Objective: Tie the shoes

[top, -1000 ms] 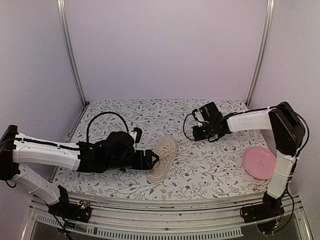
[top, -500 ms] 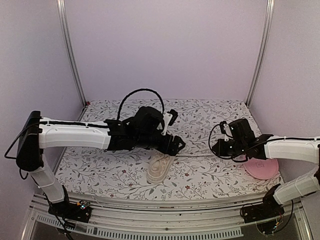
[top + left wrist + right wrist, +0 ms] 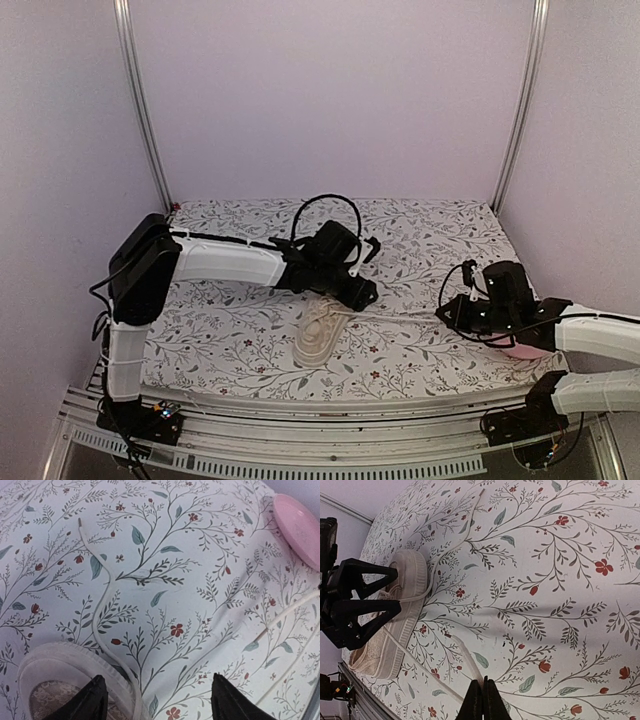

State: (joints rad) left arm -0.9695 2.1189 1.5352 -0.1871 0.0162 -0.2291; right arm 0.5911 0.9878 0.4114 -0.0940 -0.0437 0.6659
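Top view: cream sneaker (image 3: 318,340) lies on the floral table (image 3: 230,345), centre-front, long axis running front to back. Left gripper (image 3: 358,293) hangs over its far end; jaw state can't be read from here. Right gripper (image 3: 450,313) sits low, well to the right of the shoe. A taut lace (image 3: 395,315) runs straight from the shoe to it.

Left wrist view: both fingers (image 3: 92,702) are spread wide, with table, the sneaker's rim and a lace showing between them. One of them sits over the sneaker's rounded end. A loose lace (image 3: 102,595) snakes away from the shoe across the table, tip free. The pink plate (image 3: 300,525) is in plain sight at the upper right, whereas the top view hides most of it under the right arm.

Right wrist view: fingers (image 3: 476,702) are pressed together, pinching the taut lace at their tips. In view: the sneaker's sole side. The left gripper's spread jaws are at the far end of the sneaker; whether they touch it, cannot tell.
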